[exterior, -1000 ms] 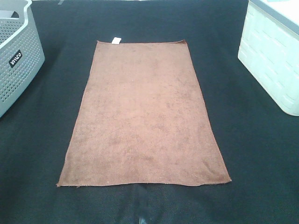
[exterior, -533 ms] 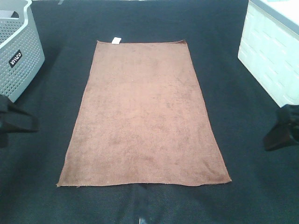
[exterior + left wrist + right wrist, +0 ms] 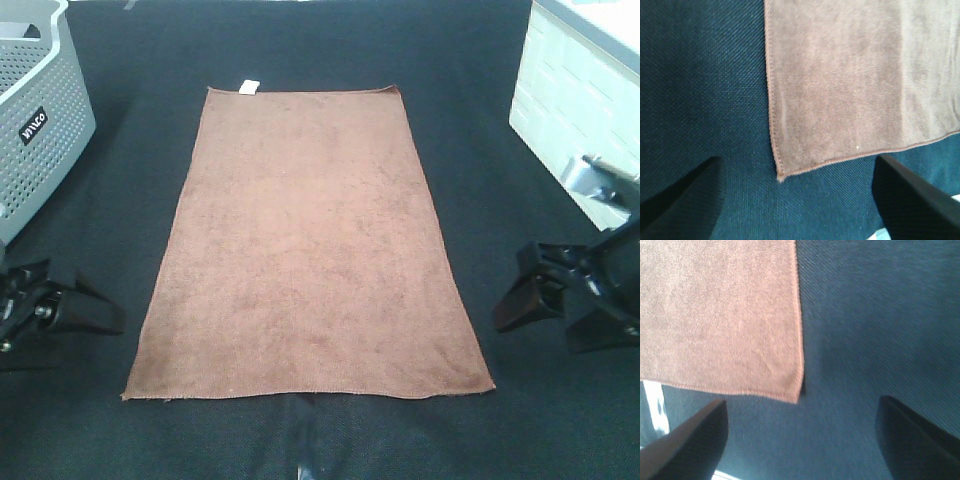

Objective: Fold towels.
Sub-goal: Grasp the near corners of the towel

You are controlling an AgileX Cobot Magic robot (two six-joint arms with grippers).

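Note:
A brown towel (image 3: pixel 310 240) lies flat and spread out on the black tabletop, its white tag (image 3: pixel 249 86) on the far short edge. My left gripper (image 3: pixel 95 312) is open, low over the table just left of the towel's near left corner. My right gripper (image 3: pixel 548 308) is open too, to the right of the near right corner. In the left wrist view the towel (image 3: pixel 850 80) shows its corner between the spread fingers (image 3: pixel 680 200) of that gripper (image 3: pixel 795 212). The right wrist view shows the towel (image 3: pixel 720 315) with its corner ahead of the gripper (image 3: pixel 800 452). Neither touches the cloth.
A grey perforated basket (image 3: pixel 40 120) stands at the far left. A white bin (image 3: pixel 580 120) stands at the far right, close behind my right arm. Black cloth (image 3: pixel 470 130) covers the table all round the towel.
Both arms have come into view from the sides and moved inward towards the towel's near corners. The towel has not moved.

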